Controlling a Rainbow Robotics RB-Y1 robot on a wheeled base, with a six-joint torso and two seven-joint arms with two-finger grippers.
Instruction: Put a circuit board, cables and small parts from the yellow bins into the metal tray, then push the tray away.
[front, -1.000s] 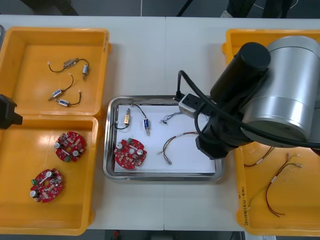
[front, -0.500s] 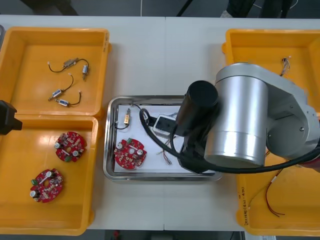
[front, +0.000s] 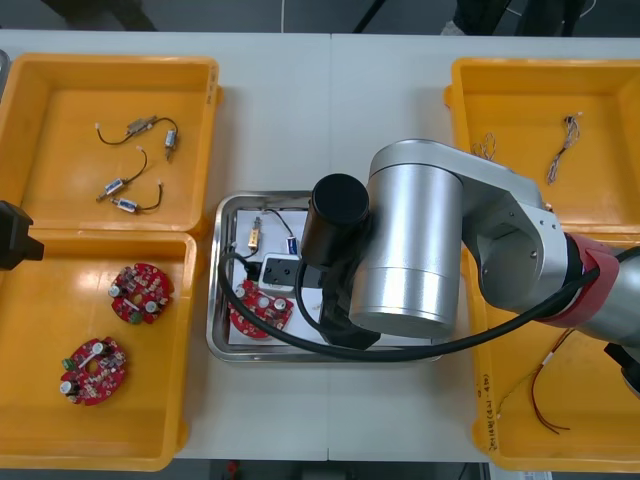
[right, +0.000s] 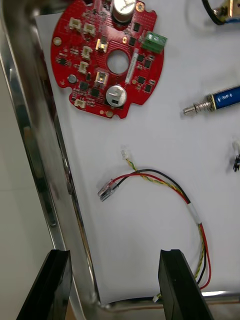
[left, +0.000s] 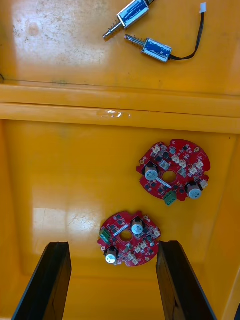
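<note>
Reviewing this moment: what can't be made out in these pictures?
1. Front view: the right arm covers most of the metal tray, hiding part of the circuit board.
2. Right wrist view: beyond the open right gripper, on the tray's white paper, two small metal parts are cut off by the picture's edge.
3. Front view: the edge cuts off the left arm, whose open left gripper hangs over a yellow bin.
</note>
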